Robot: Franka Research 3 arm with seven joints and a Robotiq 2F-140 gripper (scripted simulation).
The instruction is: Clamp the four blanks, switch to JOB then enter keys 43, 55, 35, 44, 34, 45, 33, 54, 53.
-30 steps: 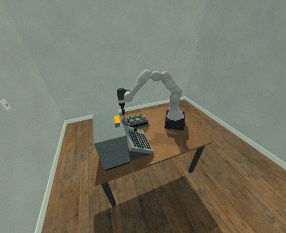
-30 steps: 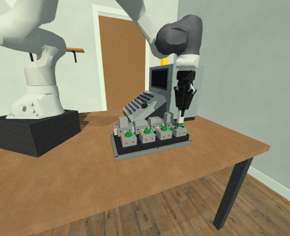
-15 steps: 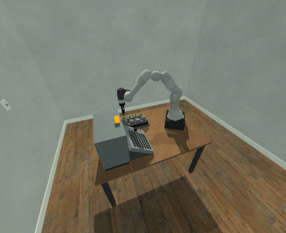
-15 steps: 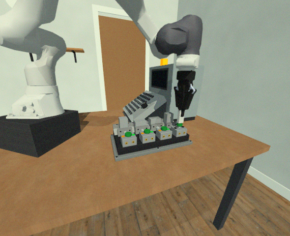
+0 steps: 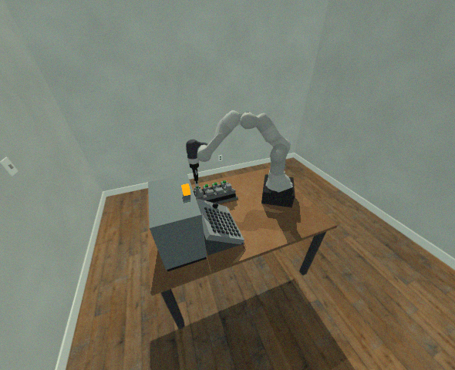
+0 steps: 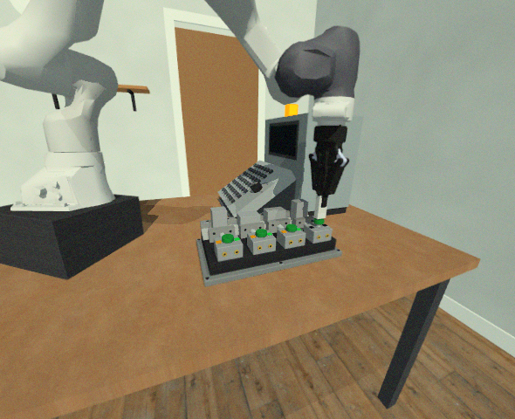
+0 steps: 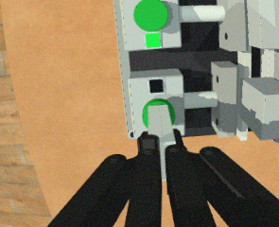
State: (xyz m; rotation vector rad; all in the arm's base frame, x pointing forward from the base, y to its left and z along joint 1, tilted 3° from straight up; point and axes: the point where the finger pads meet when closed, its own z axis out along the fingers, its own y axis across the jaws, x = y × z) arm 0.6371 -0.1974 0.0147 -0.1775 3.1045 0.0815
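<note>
My gripper (image 5: 197,182) (image 6: 325,200) (image 7: 158,120) is shut; a pale bar reaches down from its fingertips onto the end station's green valve knob (image 6: 319,222) (image 7: 146,114). Beside that knob, the square lens (image 7: 156,85) is dark; the other is hidden in the wrist view. That station's jaw (image 7: 224,101) stands apart from the grey block (image 7: 267,106) (image 6: 298,207). The other three stations show amber and green lenses lit, with knobs (image 6: 227,238) (image 6: 261,233) (image 6: 291,228). Blanks are hard to tell from vise parts. The cabinet's amber lamp (image 5: 185,189) (image 6: 291,110) is lit.
The sloped key panel (image 5: 221,223) (image 6: 244,184) stands between the cabinet (image 5: 176,206) and the robot's side, with the black selector knob (image 5: 214,205) (image 6: 255,186) at its station end. No lit key is visible. Upright grey blocks (image 6: 218,217) rise behind the valves.
</note>
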